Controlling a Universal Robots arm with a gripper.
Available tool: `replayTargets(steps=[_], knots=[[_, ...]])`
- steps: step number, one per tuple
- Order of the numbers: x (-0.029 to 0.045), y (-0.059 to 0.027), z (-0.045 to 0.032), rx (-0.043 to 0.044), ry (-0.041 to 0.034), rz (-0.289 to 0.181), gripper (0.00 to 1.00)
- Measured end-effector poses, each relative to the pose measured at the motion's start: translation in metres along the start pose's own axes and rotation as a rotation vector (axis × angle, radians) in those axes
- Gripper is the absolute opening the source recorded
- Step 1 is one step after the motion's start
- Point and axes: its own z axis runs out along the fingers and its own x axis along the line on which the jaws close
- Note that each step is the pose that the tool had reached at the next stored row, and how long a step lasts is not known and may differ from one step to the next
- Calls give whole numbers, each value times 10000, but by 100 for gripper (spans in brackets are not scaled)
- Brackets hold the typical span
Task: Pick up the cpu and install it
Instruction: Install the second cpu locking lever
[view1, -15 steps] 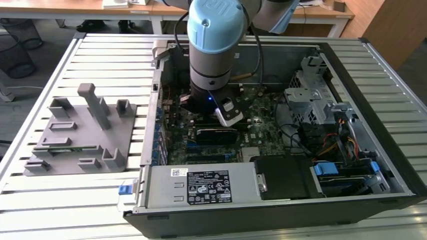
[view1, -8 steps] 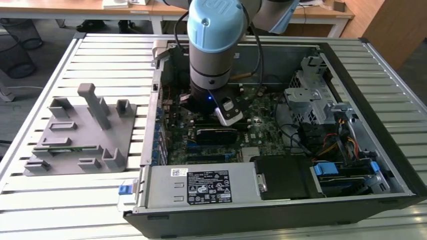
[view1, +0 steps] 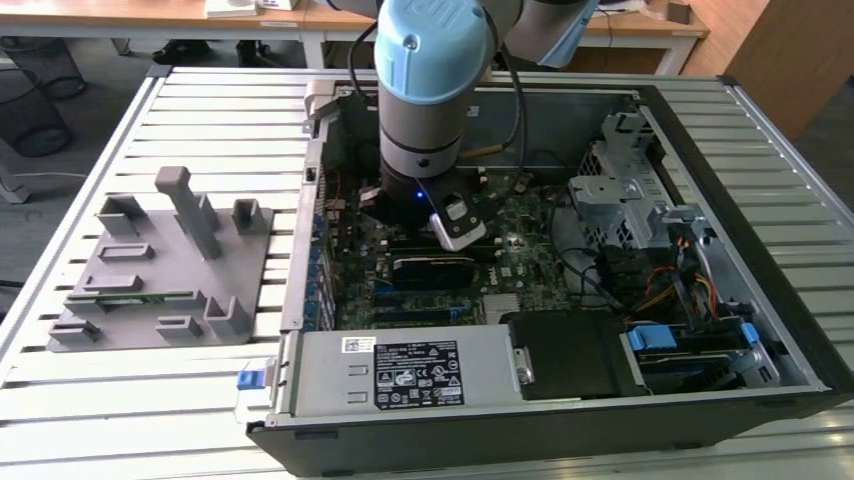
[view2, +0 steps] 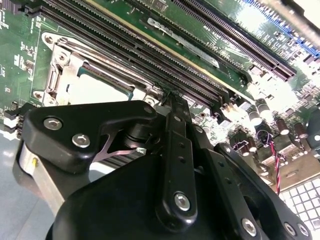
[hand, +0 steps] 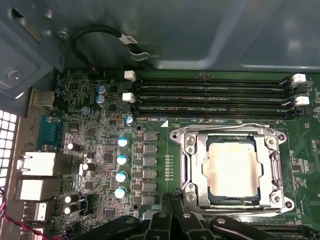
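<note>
A white table (view1: 200, 120) made of long slats holds the things; a grey tray (view1: 160, 265) lies on it; beside the tray sits an open computer case (view1: 787, 300).

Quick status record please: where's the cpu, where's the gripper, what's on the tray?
cpu: lying flat inside the motherboard socket, metal frame around it, in the first wrist view
gripper: above the board beside the socket, holding nothing visible
memory slots: next to the socket
grey tray: on the exterior view's left, outside the computer case
</note>
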Motion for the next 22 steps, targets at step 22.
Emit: replayTargets(steps=[22], knots=[[2, 38, -160, -11, -3, 0, 11]])
